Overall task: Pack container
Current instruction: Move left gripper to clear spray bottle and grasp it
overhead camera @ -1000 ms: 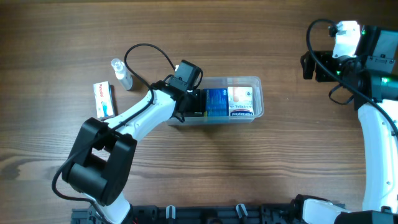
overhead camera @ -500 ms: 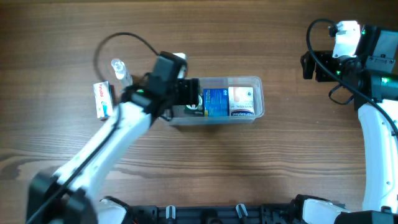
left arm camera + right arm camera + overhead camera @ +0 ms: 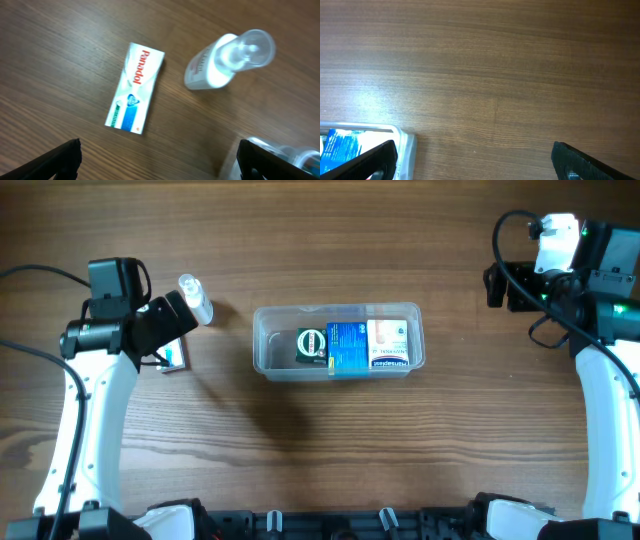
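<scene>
The clear plastic container [image 3: 267, 330] stands mid-table and holds a small dark box, a blue box [image 3: 347, 347] and a white and orange box [image 3: 388, 343]. Its corner shows in the right wrist view [image 3: 405, 145] and in the left wrist view [image 3: 280, 152]. My left gripper [image 3: 159, 160] is open and empty, raised over the white and blue Panadol box [image 3: 135, 87] and the small clear bottle [image 3: 227, 60] standing on the table at the left. In the overhead view the left gripper [image 3: 165, 320] is above the box [image 3: 176, 358], beside the bottle [image 3: 195, 298]. My right gripper [image 3: 475, 162] is open and empty at the far right.
Bare wooden table lies all round the container. The right arm [image 3: 560, 260] stays at the back right corner. Black cables hang from both arms.
My left gripper has pulled out of the container and swung left to above the Panadol box and the bottle. The small dark box now lies in the container's left end. The right arm is still.
</scene>
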Robot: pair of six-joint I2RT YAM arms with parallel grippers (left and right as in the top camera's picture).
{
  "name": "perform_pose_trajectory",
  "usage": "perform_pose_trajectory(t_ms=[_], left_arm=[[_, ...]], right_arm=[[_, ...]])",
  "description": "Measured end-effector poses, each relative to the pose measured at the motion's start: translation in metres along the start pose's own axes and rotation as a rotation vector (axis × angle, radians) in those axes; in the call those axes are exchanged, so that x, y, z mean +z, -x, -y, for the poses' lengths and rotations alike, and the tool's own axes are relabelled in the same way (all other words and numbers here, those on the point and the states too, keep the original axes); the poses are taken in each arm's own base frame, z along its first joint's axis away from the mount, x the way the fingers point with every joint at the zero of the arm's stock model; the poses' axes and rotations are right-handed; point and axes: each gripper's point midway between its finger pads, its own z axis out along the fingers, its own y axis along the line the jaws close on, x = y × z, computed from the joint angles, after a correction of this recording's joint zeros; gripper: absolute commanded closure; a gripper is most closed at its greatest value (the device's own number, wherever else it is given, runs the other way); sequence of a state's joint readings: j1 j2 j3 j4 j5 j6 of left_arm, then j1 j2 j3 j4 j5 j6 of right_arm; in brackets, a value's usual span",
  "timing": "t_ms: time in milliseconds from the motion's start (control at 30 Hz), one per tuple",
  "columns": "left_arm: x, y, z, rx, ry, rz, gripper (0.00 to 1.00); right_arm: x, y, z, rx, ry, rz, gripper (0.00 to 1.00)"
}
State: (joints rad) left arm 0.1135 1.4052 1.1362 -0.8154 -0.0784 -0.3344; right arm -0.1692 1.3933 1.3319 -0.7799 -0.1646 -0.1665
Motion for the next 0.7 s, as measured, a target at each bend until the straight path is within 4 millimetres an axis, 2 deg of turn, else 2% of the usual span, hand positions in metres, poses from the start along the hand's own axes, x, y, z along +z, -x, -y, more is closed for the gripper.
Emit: perform_pose_trajectory(t_ms=[67, 167, 333, 467, 700], left_arm=[[0.008, -0.002, -0.005, 0.003, 0.036, -0.016, 0.00], [0.035, -0.013, -0.014, 0.012, 0.105, -0.090, 0.00], [0.063, -0.019, -0.025, -0.002, 0.148, -0.148, 0.00], [0.065, -0.016, -0.031, -0.018, 0.155, -0.142, 0.00], [0.066, -0.011, -0.029, -0.021, 0.147, -0.120, 0.00]], right_arm=[[0.000, 0.000, 0.000, 0.000, 0.000, 0.000, 0.00], [0.000, 0.000, 0.000, 0.000, 0.000, 0.000, 0.00], [0.000, 0.000, 0.000, 0.000, 0.000, 0.000, 0.00], [0.000, 0.000, 0.000, 0.000, 0.000, 0.000, 0.00], [0.000, 0.000, 0.000, 0.000, 0.000, 0.000, 0.00]])
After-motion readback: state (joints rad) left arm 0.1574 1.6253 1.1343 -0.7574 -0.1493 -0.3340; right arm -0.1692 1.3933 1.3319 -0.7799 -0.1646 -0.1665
